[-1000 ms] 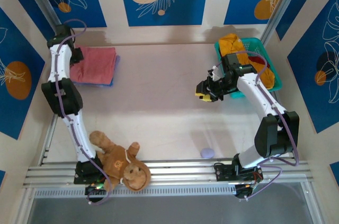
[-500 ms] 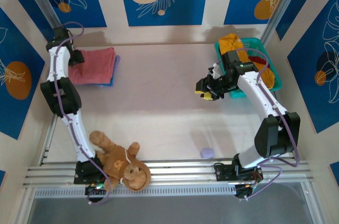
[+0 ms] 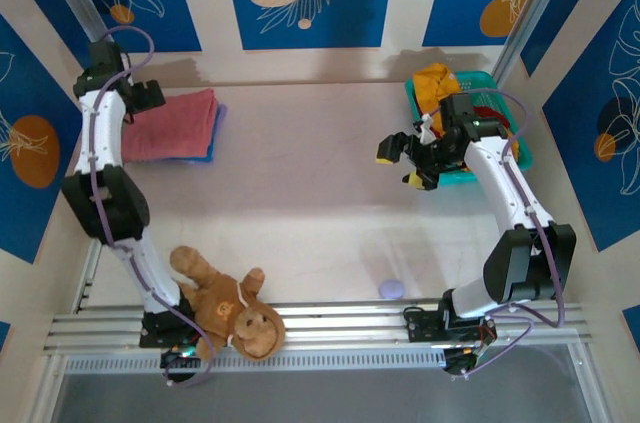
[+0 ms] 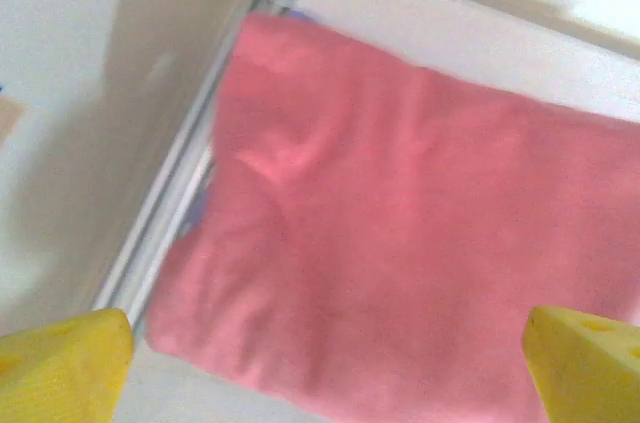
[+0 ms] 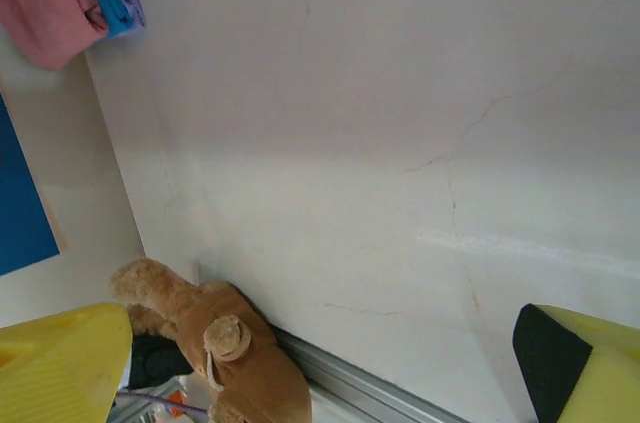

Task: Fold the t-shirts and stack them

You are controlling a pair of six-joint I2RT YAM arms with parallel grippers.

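A salmon-pink t-shirt (image 3: 178,124) lies folded at the back left, on top of a folded blue t-shirt (image 3: 216,131). My left gripper (image 3: 146,98) hovers open over the pink shirt's left end. In the left wrist view the pink t-shirt (image 4: 400,243) spreads between the yellow fingertips (image 4: 62,367), with nothing in the left gripper (image 4: 325,383). My right gripper (image 3: 403,162) stands open above bare table, just left of the teal basket (image 3: 517,128). That basket holds a mustard-yellow t-shirt (image 3: 436,82) and a dark red one (image 3: 488,115). The right gripper (image 5: 320,363) is empty.
A brown plush monkey (image 3: 228,310) lies at the front left by the left arm's base; it is also in the right wrist view as the monkey (image 5: 225,348). A small lilac object (image 3: 391,289) sits near the front rail. Walls close in at back and sides.
Both grippers have opened wide. The left gripper drew back and up off the pink shirt. The right gripper shifted right, closer to the basket.
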